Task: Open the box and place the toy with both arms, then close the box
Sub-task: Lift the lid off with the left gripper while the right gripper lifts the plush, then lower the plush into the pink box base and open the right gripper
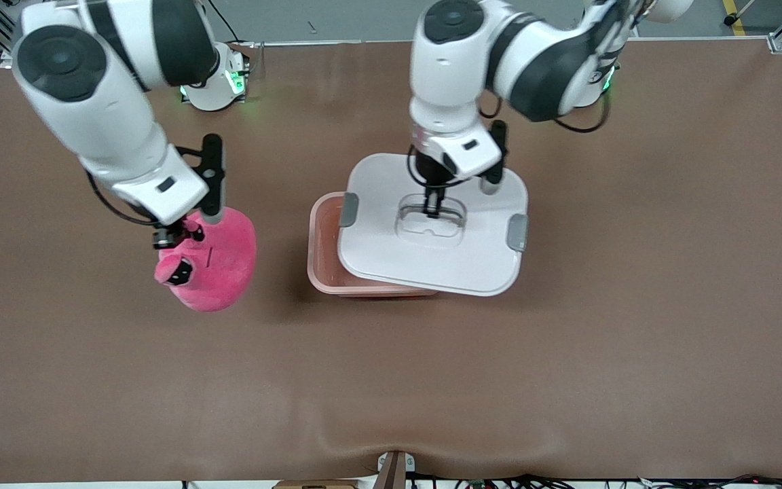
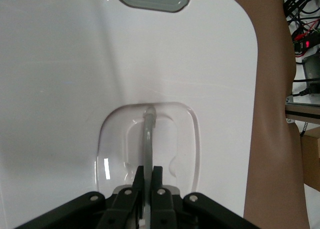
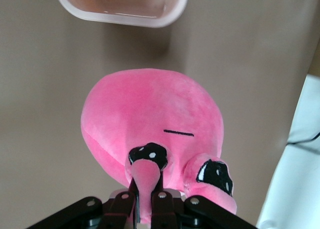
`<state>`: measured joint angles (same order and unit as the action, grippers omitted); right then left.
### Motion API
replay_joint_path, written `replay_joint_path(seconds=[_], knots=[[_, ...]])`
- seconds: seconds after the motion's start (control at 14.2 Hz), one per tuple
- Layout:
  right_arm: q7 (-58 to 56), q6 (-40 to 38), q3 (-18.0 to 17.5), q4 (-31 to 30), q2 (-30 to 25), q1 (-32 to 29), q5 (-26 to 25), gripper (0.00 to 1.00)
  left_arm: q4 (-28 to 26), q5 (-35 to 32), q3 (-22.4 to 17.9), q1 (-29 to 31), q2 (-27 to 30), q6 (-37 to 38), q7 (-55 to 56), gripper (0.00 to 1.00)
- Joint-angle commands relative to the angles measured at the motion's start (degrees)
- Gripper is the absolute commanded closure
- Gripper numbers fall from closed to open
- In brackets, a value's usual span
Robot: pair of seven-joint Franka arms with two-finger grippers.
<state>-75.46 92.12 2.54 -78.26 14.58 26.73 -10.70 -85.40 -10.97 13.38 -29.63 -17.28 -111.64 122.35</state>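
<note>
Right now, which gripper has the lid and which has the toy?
The left gripper is shut on the white lid's recessed handle, holding it shifted off the pink box. The right gripper is shut on the pink plush toy's ear flap.

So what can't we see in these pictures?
- Most of the box: front view, the lid held by the left gripper covers it; right wrist view cuts it off.
- Underside of the toy, held by the right gripper: no view shows it.

Toy (image 1: pixel 218 265): hot pink, black eyes with white dots, thin black mouth line. Box (image 1: pixel 326 261): pale pink tub; lid (image 1: pixel 432 251) white with grey clips and a grey handle. Table (image 1: pixel 567 353) plain brown.
</note>
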Motion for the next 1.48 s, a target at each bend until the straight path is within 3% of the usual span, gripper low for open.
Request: replay_joint_path(seconds=[0.0,0.21,0.42,0.77,1.41], knots=[[0.1,-0.5,0.4,-0.4,-0.9,7.5,-4.2,1.00,-0.8,3.9,0.3,5.3,3.3,2.3,-9.6,1.00],[2.6,-1.8,0.3,-0.4,-0.3,12.1,-4.3,1.00,-0.7,6.1,0.4,10.6,4.7,3.6,-18.4,1.00],[4.5,-1.5,0.4,-0.3,1.2,19.5,-7.9,1.00,-0.4,8.1,0.4,15.1,4.8,5.8,-26.3,1.00],[10.5,-1.2,0.4,-0.3,4.7,24.8,-11.6,1.00,0.1,8.6,0.1,20.0,4.6,9.2,-38.6,1.00],[10.3,-1.2,0.4,-0.3,5.9,24.8,-13.1,1.00,0.1,8.6,-0.1,20.8,3.8,9.3,-41.8,1.00]])
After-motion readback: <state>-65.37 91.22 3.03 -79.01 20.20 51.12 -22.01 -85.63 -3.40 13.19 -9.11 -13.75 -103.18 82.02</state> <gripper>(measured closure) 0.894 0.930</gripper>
